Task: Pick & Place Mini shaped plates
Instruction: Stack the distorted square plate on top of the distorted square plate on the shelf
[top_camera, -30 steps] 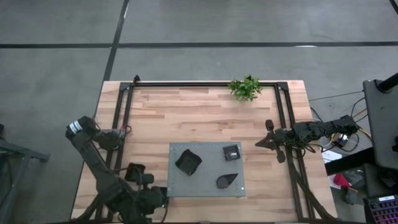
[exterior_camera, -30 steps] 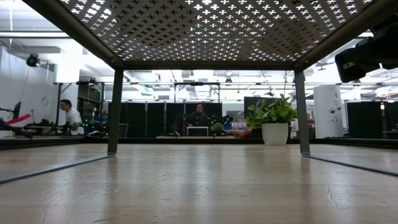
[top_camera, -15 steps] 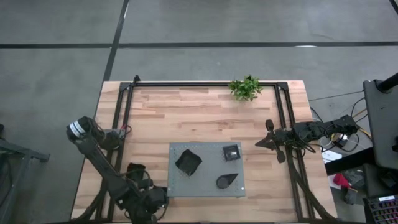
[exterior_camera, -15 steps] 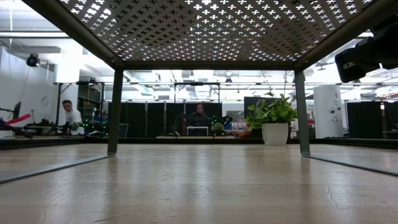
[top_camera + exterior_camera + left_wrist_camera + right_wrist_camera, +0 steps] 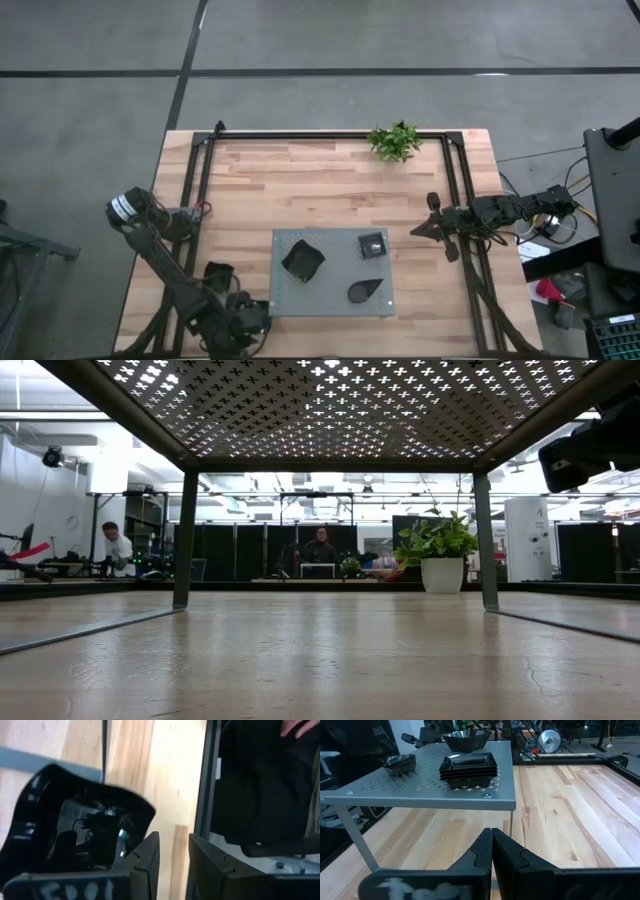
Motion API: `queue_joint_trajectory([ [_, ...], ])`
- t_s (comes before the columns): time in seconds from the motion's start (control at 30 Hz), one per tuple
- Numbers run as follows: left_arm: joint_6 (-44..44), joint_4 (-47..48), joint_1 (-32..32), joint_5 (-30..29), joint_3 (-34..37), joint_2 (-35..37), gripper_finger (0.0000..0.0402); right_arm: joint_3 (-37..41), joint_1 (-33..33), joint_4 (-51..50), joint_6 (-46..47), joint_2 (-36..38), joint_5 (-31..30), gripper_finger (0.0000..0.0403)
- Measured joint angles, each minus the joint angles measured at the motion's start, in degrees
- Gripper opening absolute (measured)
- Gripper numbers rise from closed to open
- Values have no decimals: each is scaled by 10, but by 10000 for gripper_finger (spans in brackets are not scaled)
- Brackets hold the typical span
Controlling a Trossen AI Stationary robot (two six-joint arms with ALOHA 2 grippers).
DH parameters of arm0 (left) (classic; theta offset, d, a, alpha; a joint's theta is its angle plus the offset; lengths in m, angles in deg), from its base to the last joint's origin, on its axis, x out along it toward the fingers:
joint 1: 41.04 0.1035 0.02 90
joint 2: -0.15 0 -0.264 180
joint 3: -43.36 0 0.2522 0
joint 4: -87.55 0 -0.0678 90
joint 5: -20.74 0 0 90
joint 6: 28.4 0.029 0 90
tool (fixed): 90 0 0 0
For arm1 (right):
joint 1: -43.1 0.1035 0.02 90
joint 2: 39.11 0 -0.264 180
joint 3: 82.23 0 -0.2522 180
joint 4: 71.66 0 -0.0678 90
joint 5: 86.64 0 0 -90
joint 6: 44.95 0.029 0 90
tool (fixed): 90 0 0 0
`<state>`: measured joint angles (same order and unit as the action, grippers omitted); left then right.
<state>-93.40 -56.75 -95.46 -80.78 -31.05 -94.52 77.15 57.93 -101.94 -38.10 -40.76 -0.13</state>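
Observation:
A glossy black mini plate (image 5: 217, 272) rests flat on the wood just left of the grey dotted platform (image 5: 330, 300). It fills the left part of the left wrist view (image 5: 75, 820). My left gripper (image 5: 234, 299) (image 5: 174, 840) is just on the plate's near side, open, with only bare wood between its fingers. On the platform stand a larger squarish plate (image 5: 303, 260), a stack of small square plates (image 5: 372, 243) (image 5: 468, 767) and a teardrop plate (image 5: 365, 290) (image 5: 400, 762). My right gripper (image 5: 418, 229) (image 5: 491, 845) hovers to the right of the platform, shut and pointing at it.
The platform stands on thin legs (image 5: 357, 842) above the table. A black frame rail (image 5: 200, 200) runs along the table's left side and another (image 5: 462, 200) along its right. A small potted plant (image 5: 394, 141) (image 5: 437, 550) sits at the far edge. People show in the room beyond.
My left gripper has come down near the black plate beside the platform. The plate has stayed where it was and shows more fully now.

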Motion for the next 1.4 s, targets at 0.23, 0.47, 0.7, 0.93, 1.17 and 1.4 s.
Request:
queue_joint_trajectory([
  [0.23, 3, -4, -1, -1, 19, -2, 96, 0, 0, 0, 0, 0, 0, 8],
  [0.47, 7, -1, -3, -1, 19, -10, 96, 0, 0, 0, 0, 0, 0, 8],
  [0.7, 6, -4, -5, 0, 19, -30, 96, 0, 0, 0, 0, 0, 0, 8],
  [0.93, 5, -2, -5, 3, 19, -39, 96, 0, 0, 0, 0, 0, 0, 8],
  [1.17, 4, -3, -5, 5, 17, -38, 65, 0, 0, 0, 0, 0, 0, 8],
  [1.4, 4, -3, -5, 23, 17, -35, 7, 0, 0, 0, 0, 0, 0, 8],
])
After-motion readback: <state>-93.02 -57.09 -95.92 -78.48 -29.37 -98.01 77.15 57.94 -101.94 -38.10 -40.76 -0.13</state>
